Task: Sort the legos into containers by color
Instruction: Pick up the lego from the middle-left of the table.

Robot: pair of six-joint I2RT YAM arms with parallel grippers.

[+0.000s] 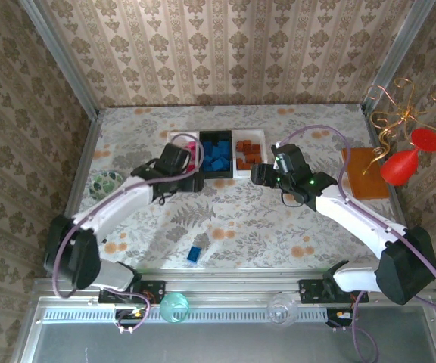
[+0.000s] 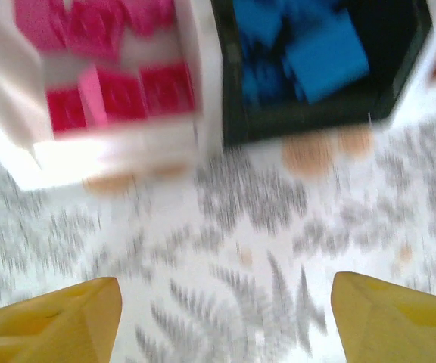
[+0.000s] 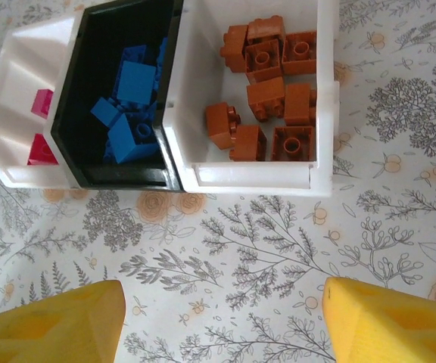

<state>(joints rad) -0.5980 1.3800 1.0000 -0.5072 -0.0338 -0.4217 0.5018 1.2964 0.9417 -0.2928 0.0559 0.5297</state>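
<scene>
Blue brick lies loose at near edge of table, well apart from trays. Left claw and right claw both spread, empty, beside trays. Sorting looks nearly done; next: fetch stray into black tray.

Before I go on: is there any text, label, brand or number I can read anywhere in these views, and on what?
No legible text in any view.
On the containers: plain walls, no labels.
On the orange-brown legos: stud marks, if any, are too small to read.
On the pink legos: blurred, unreadable.
On the board: no print visible.
</scene>
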